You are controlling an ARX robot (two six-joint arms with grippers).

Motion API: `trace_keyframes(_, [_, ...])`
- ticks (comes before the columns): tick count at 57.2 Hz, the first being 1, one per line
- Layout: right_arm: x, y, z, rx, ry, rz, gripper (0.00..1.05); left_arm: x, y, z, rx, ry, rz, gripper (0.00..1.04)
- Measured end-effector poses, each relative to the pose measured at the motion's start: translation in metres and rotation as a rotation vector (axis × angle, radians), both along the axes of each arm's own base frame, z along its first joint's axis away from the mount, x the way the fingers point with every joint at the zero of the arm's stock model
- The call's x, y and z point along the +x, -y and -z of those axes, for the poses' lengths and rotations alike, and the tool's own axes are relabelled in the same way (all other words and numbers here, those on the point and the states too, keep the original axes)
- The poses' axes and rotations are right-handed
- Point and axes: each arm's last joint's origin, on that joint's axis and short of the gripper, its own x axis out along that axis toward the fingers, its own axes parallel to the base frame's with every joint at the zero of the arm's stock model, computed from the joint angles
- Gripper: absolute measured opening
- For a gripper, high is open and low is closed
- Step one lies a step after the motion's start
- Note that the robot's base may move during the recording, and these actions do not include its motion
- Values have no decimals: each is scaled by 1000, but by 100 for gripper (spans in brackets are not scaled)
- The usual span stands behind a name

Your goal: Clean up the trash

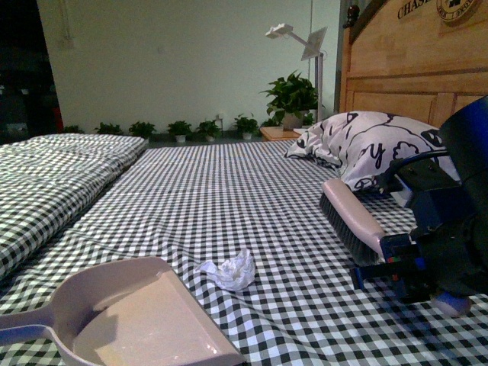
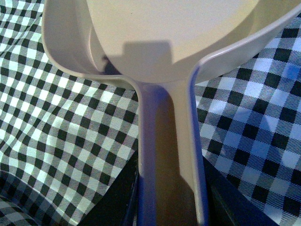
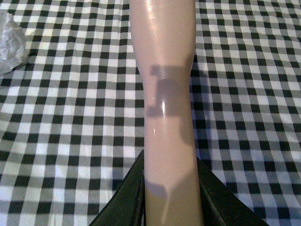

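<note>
- Trash, a small crumpled wad of white tissue paper (image 1: 229, 271), lies on the black-and-white checked bed sheet (image 1: 229, 191). It looks wrinkled and lumpy, with little points sticking out.
- The wad sits just beside the open front edge of the beige plastic dustpan (image 1: 145, 320), not touching it.
- The left tool (image 2: 171, 207) is closed on the dustpan's handle, with a dark finger (image 2: 117, 197) on each side.
- The right tool (image 3: 171, 207) is closed on the pale pink brush (image 1: 352, 219) by its handle. The brush has dark bristles and hangs above the sheet, well apart from the wad.
- A black-and-white patterned pillow (image 1: 366, 145) rests by the wooden headboard (image 1: 412, 69).
</note>
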Motion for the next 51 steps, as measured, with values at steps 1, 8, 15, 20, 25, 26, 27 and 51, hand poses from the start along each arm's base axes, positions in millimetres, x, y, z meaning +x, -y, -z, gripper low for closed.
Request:
trace_keyframes(1, [2,-1,1,-3,0,1,21,0,0,0,0,0,0,28])
trace_keyframes(8, [18,-9,6,-44,5,-1,21,0,0,0,0,0,0,28])
trace_keyframes(15, [27,-17,10,-62,0,-20,21,0,0,0,0,0,0,28])
trace_keyframes(20, [31,-24,14,-85,-4,-34,21,0,0,0,0,0,0,28])
trace_keyframes(25, [34,-31,19,-108,-14,-46,21,0,0,0,0,0,0,28])
trace_keyframes(26, [35,-32,20,-117,-16,-52,21,0,0,0,0,0,0,28])
trace_keyframes(27, [35,-33,20,-120,-16,-54,21,0,0,0,0,0,0,28])
trace_keyframes(51, [30,-62,33,-169,-60,-137,21,0,0,0,0,0,0,28])
